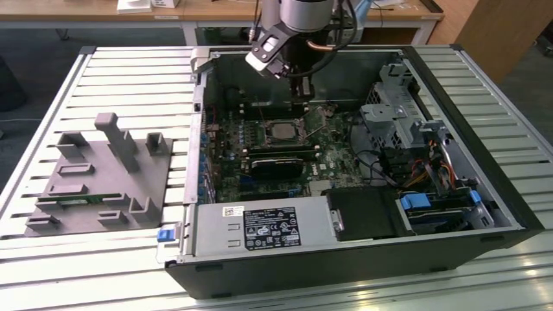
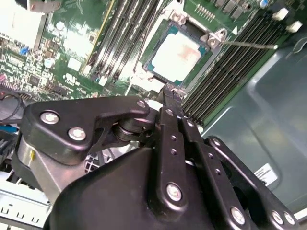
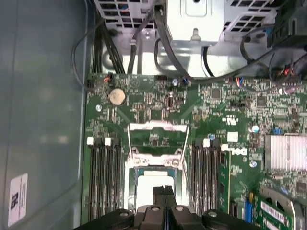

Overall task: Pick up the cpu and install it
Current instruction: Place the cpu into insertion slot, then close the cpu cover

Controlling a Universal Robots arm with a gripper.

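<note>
Inside the open computer case [image 1: 346,269] on the slatted surface [image 1: 129,71], your end effector [image 1: 302,102] hangs above the motherboard [image 3: 216,110], close to the case's far wall in the exterior view. Its fingers are pressed together and grip nothing, as both wrist views show [image 2: 170,93] [image 3: 163,191].

The cpu [image 1: 281,133] lies in its socket at the middle of the board, between the two banks of memory slots [image 3: 103,182], silver top up [image 2: 177,53]. The socket's load plate [image 3: 158,136] is folded open on the side toward the perforated metal cage, and the wire lever [image 2: 244,45] stands free of its catch. By these pictures, the pick and the placing look done, while the chip is not yet locked down.

Any work from here calls for a careful line: the tips sit just over one edge of the cpu [image 3: 152,182], with the thin lever and open plate close by.

You cannot tell whether the tips touch the chip, nor whether it is fully seated. In the first wrist view the tips cover part of the cpu.
</note>
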